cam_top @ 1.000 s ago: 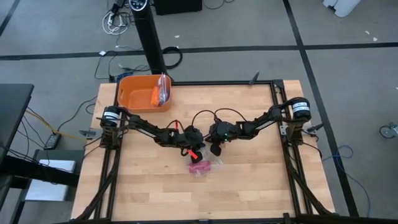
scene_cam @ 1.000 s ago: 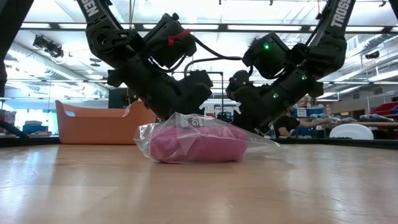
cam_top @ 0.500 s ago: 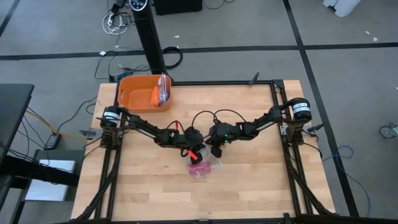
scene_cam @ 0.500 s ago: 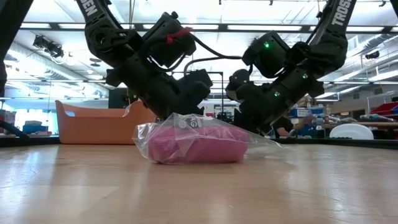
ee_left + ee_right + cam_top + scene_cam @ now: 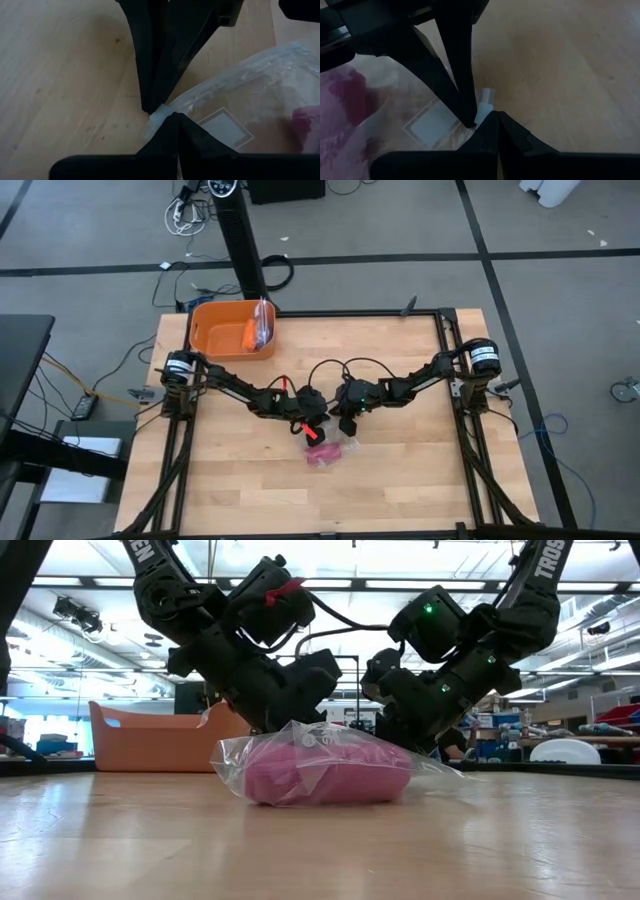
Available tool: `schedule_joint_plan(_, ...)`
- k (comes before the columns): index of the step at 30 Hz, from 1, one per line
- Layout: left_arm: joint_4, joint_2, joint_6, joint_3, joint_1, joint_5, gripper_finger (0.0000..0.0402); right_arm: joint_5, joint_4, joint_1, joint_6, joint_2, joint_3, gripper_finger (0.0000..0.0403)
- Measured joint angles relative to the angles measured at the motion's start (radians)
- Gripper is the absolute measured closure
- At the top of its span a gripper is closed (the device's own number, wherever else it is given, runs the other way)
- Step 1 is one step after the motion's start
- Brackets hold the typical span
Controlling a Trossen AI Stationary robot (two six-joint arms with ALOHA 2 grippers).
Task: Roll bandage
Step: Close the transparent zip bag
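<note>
From above, we have both arms meeting near the middle of the table (image 5: 200, 480), the left gripper (image 5: 318, 428) and right gripper (image 5: 346, 428) just beside each other, and the bandage (image 5: 322, 455), a magenta bundle inside its clear plastic bag (image 5: 335, 452), lying just beyond both sets of fingertips on the side away from the arm bases; the left arm is nearer, and the orange tub (image 5: 232, 329) sits well apart at the far left corner. At table height, the bag (image 5: 318, 762) lies long and low in front of us, the pink bandage (image 5: 315, 775) stretched side to side, with the left gripper (image 5: 290, 720) and right gripper (image 5: 395, 735) coming down on the bag's upper far edge from either side. Through the left wrist camera, our left gripper (image 5: 161, 114) has its fingers pressed together, pinched on the bag's sealed strip (image 5: 162, 112), the pink cloth (image 5: 307, 125) off past the white label. Through the right wrist camera, the right gripper (image 5: 481, 119) is likewise clamped on that seal (image 5: 485, 100), the bandage (image 5: 347, 100) off to one side under the plastic. So we judge the coming move turns on both claws gripping the same edge, ready to pull apart.
</note>
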Motion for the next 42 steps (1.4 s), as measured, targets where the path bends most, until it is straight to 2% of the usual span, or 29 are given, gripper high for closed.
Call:
schedule_joint_plan(9, 0.007, 0.000, -0.001, 0.000, 0.006, 0.040, 0.0399, -0.010, -0.049, -0.005, -0.002, -0.020, 0.002, 0.0392)
schedule_joint_plan(14, 0.032, 0.002, -0.003, -0.001, 0.009, 0.050, 0.0399, -0.040, -0.190, -0.017, 0.004, -0.118, 0.001, 0.0343)
schedule_joint_plan(19, 0.038, 0.002, -0.004, -0.002, 0.010, 0.050, 0.0398, -0.059, -0.320, -0.023, 0.090, -0.235, 0.002, 0.0285)
schedule_joint_plan(22, 0.039, 0.002, -0.004, -0.002, 0.010, 0.050, 0.0398, -0.056, -0.322, 0.013, 0.186, -0.241, -0.005, 0.0258)
schedule_joint_plan(25, 0.039, 0.002, -0.003, -0.002, 0.009, 0.050, 0.0397, 0.004, -0.301, 0.052, 0.248, -0.199, -0.032, 0.0240)
schedule_joint_plan(29, 0.042, 0.002, -0.003, -0.002, 0.009, 0.050, 0.0397, 0.023, -0.158, 0.077, 0.299, -0.145, -0.051, 0.0229)
schedule_joint_plan(34, 0.054, 0.002, -0.002, -0.002, 0.008, 0.051, 0.0396, 0.040, -0.101, 0.084, 0.341, -0.099, -0.051, 0.0230)
schedule_joint_plan(37, 0.068, 0.003, 0.001, -0.003, 0.008, 0.053, 0.0396, 0.068, -0.087, 0.084, 0.341, -0.073, -0.048, 0.0246)
schedule_joint_plan(40, 0.052, -0.014, 0.002, -0.004, 0.008, 0.057, 0.0396, 0.089, -0.082, 0.087, 0.304, -0.061, -0.048, 0.0287)
schedule_joint_plan(42, 0.038, -0.037, 0.002, -0.004, 0.008, 0.058, 0.0396, 0.108, -0.082, 0.089, 0.268, -0.059, -0.048, 0.0332)
